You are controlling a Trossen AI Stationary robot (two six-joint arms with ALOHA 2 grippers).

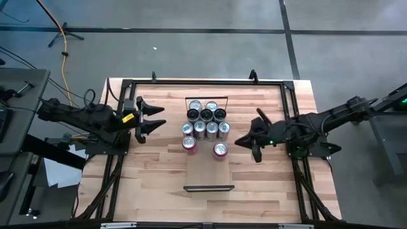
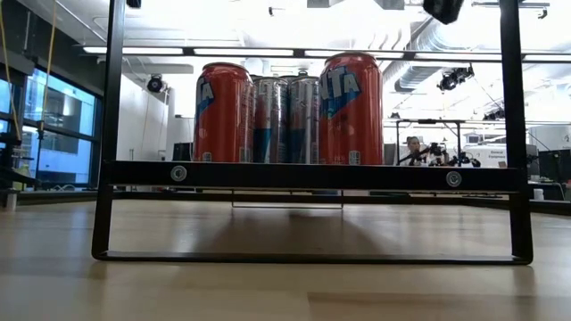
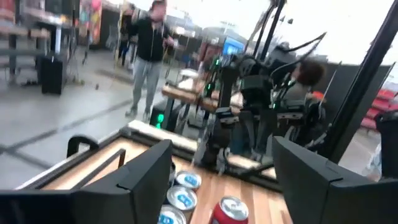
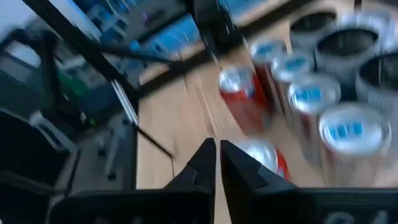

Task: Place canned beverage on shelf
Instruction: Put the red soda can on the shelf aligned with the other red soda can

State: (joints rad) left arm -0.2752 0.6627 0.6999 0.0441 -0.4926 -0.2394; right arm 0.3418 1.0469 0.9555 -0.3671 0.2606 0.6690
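Note:
The shelf (image 1: 208, 173) is a long narrow pale plank raised above the tabletop, with a black rail (image 2: 312, 176) at each short end. Several cans stand upright on its far half: silver ones (image 1: 206, 129), dark-topped ones (image 1: 206, 114), and two red ones (image 1: 189, 144) (image 1: 220, 149) nearest the middle. My left gripper (image 1: 159, 118) hovers open, left of the cans and pointing level toward them. My right gripper (image 1: 239, 142) is shut on nothing, right of the right-hand red can (image 4: 258, 155) and apart from it.
A black metal frame (image 1: 203, 81) runs round the tabletop's edges. The shelf's near half (image 1: 208, 168) is bare wood. A person (image 3: 149, 50) stands in the room beyond the table, and the other arm's base (image 3: 249, 106) shows in the left wrist view.

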